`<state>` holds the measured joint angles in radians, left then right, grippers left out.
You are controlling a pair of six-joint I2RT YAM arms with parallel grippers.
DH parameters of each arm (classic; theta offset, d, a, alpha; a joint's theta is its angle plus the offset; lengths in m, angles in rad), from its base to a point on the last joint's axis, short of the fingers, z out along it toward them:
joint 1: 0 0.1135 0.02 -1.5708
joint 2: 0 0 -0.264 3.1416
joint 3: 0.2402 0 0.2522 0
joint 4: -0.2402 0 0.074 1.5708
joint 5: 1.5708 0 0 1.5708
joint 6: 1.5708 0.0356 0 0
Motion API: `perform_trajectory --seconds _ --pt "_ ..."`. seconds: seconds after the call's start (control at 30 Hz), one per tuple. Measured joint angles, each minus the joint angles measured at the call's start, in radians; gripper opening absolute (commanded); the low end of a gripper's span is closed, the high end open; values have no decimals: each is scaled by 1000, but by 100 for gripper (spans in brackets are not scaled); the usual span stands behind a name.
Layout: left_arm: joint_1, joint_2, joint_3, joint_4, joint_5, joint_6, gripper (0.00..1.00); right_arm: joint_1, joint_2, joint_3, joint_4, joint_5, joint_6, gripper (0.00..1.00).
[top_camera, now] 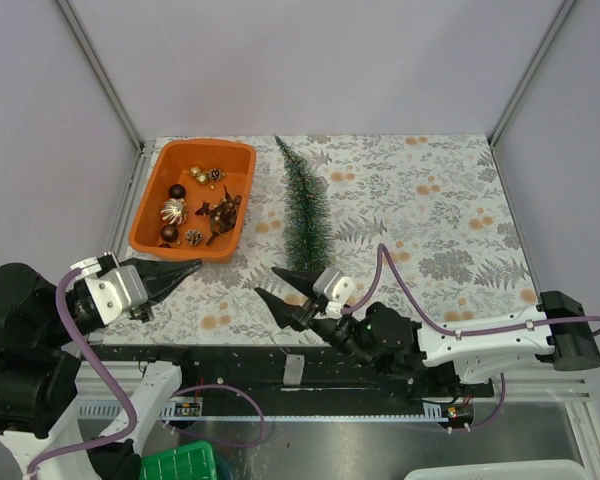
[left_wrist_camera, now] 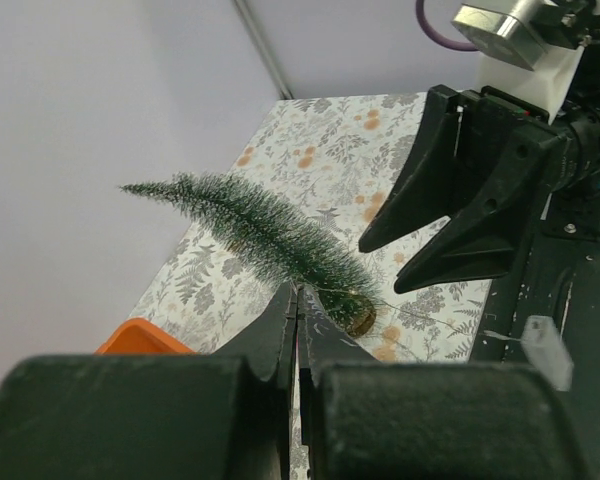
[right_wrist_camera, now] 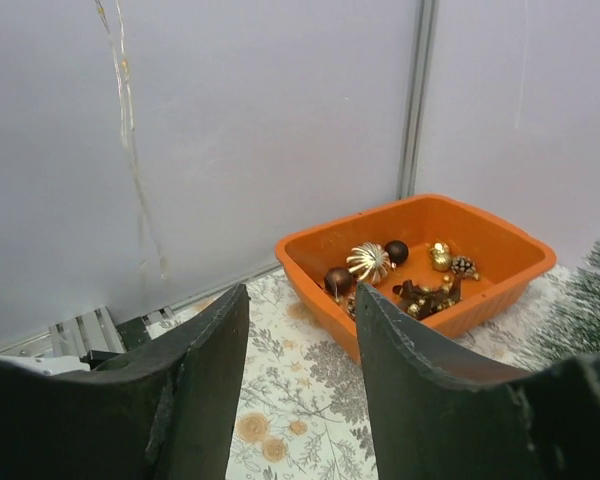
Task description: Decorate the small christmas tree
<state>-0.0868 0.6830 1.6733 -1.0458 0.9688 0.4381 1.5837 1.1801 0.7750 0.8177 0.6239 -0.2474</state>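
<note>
**A:** Entry one, small christmas tree [top_camera: 306,208]: lying flat on the table [top_camera: 430,200], just right of the orange tray [top_camera: 175,249], bare.

**B:** Entry two, pincers: left gripper [top_camera: 193,267] closed on a thin string; right gripper [top_camera: 265,281] jaws apart near the tree's lower end (empty).

**A:** We judge this the opening step. Next we need the tree gripped and stood upright.

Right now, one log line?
tree: lying on table | ornaments: in orange tray | left end effector: shut | right end effector: open, empty
</note>
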Motion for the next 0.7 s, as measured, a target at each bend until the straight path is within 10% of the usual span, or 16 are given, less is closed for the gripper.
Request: perform_trajectory --seconds 0.7 --pt "0 -65 -16 1 84 19 0 0 60 104 -105 -180 10 68"
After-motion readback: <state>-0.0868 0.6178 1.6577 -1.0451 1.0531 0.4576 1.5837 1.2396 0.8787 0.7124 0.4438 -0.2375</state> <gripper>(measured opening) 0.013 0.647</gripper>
